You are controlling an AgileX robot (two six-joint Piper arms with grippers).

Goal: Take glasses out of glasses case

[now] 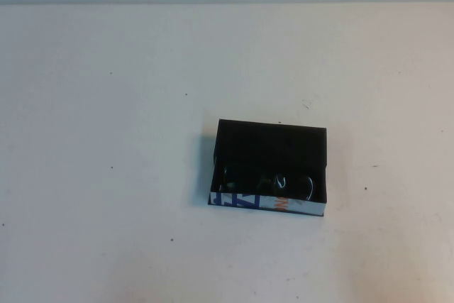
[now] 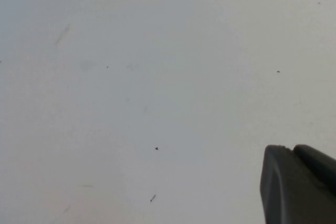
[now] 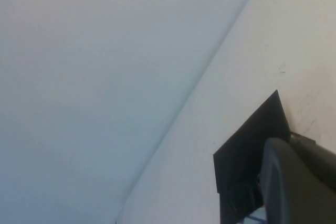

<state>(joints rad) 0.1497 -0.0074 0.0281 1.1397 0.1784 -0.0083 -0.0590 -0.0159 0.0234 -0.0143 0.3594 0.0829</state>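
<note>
The table (image 1: 106,175) is plain white with scattered small dark specks. One thing lies on it: the open black case (image 1: 269,141), a little right of centre and below the middle of the high view, its white printed strip along the lower edge. The glasses (image 1: 269,184) sit inside, by that strip.

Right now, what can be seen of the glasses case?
The glasses case is a flat black rectangular box with a white near strip printed in blue and orange. It lies open-topped on the white table, right of centre, with the dark glasses inside. No claw touches it; the right claw is nearest it.
</note>
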